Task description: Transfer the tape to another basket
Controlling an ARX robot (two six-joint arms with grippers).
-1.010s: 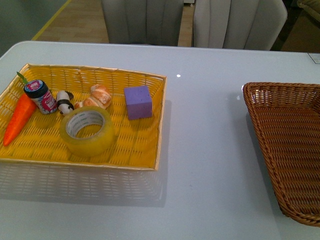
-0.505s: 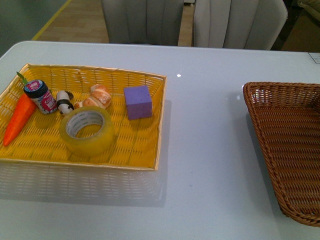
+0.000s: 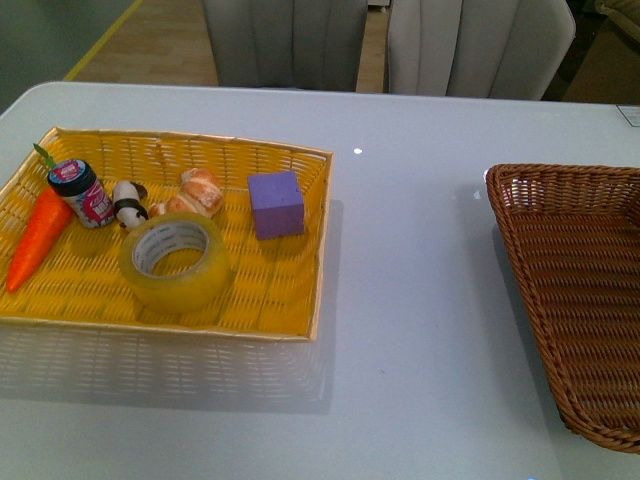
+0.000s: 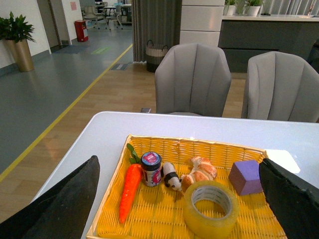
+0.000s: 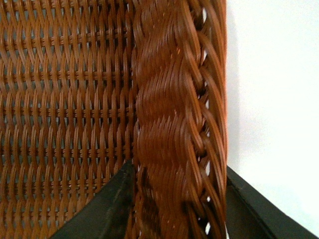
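the tape [image 3: 178,280] lies flat, hole upward, in the yellow basket [image 3: 270,285] on the left of the white table [image 3: 420,300], near that basket's front rim; around it sit an orange carrot [image 3: 38,240] at the far left, a small jar [image 3: 82,192] with a dark lid, a little black-and-white panda figure [image 3: 128,205], a bread roll [image 3: 195,195] and a purple cube [image 3: 276,204], all behind or beside the tape and none clearly touching it; the brown wicker basket [image 3: 590,300] stands well apart at the right edge of the table, with nothing visible inside it; two grey chairs [image 3: 285,40] stand behind the table; neither arm shows in the front view.

the left gripper [image 4: 177,160] is spread wide and holds nothing; its black fingers [image 4: 70,199] frame the yellow basket from above and in front, well clear of the tape [image 4: 209,221].

the right gripper [image 5: 179,165] hangs close over the brown basket [image 5: 164,114]; its dark fingers [image 5: 104,209] stand apart on either side of the thick braided rim, holding nothing; whether they touch the wicker cannot be told.
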